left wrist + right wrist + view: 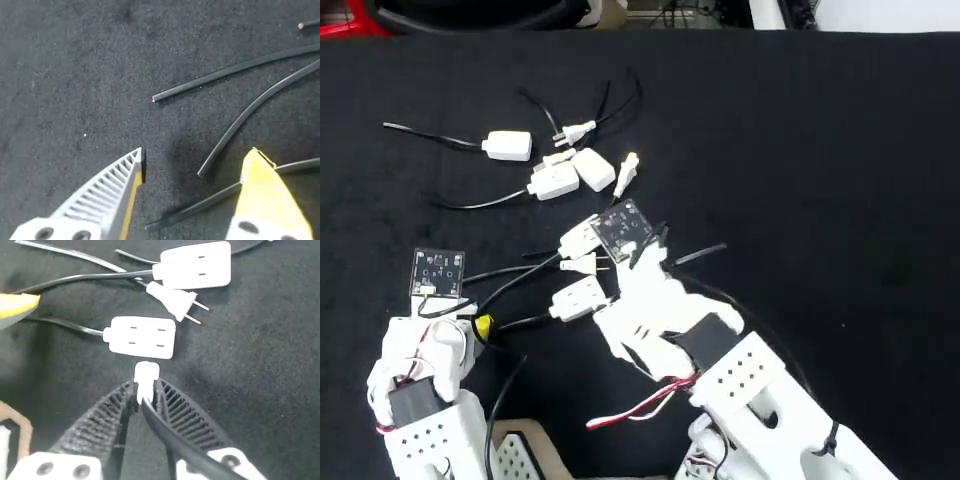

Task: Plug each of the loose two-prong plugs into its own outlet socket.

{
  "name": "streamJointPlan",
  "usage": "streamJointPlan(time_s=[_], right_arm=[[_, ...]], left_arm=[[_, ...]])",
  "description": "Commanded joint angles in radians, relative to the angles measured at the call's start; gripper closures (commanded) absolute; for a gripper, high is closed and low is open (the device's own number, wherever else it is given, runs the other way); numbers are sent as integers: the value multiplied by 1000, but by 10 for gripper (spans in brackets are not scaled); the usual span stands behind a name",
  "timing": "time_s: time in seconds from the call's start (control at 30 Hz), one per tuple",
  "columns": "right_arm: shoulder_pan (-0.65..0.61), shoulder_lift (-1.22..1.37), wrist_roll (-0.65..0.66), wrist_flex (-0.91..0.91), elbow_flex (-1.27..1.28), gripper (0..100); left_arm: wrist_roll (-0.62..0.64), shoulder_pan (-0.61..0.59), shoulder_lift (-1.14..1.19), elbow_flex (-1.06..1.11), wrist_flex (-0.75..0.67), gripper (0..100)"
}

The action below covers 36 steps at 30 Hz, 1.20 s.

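The right gripper (145,390) is clamped on a white plug (146,372), around the middle of the table's (840,150) edge by the arms. The plug's front is in the air, short of a white outlet socket (141,337); its prongs are not in. The left gripper (197,155) hangs with fingers apart over black cables (235,73) near the table's left corner by the arms.

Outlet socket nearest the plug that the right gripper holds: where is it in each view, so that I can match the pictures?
High view: the outlet socket lies near the middle, lowest of the white sockets, beside the right arm.
Left wrist view: not in it.
Right wrist view: it lies just beyond the plug held in the right gripper.
Shared landmark: the yellow finger of the left gripper, in all three views.
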Motion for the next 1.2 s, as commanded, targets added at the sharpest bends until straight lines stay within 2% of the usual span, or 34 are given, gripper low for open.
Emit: streamJointPlan(time_s=[0.0,0.37,0.6,0.8,1.17], right_arm=[[-17,2,9,-29,-54,987],[-14,407,12,-35,-305,987],[18,377,14,-61,-288,987],[75,377,80,-180,-237,987],[80,377,89,-186,-193,987]], left_arm=[[8,-4,0,21,5,693],[8,-4,0,21,5,693],[8,-4,0,21,5,693],[8,-4,0,21,5,693],[8,-4,0,21,5,693]])
